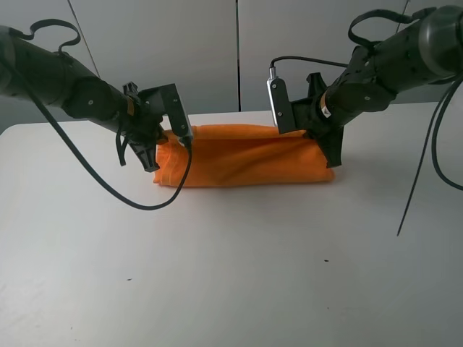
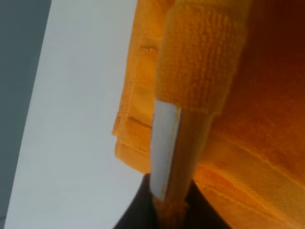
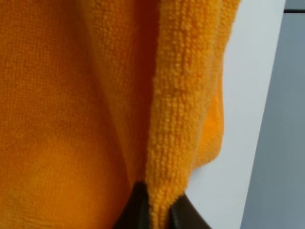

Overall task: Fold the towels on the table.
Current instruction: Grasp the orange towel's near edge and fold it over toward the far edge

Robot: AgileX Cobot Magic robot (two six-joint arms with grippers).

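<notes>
Here both hands are pressing shut on the towel (image 1: 246, 155): the left hand (image 1: 148, 160) is pinching its left end, the right hand (image 1: 333, 157) its right end. The towel is lying folded long, toward the table's (image 1: 231, 275) far edge. Only the left wrist view is showing the white label (image 2: 164, 148) on the pinched fold.

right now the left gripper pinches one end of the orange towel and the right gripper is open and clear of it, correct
No. The right gripper is also shut on the towel, pinching a fold at its other end; the right wrist view shows it. The left gripper does pinch its end.
</notes>
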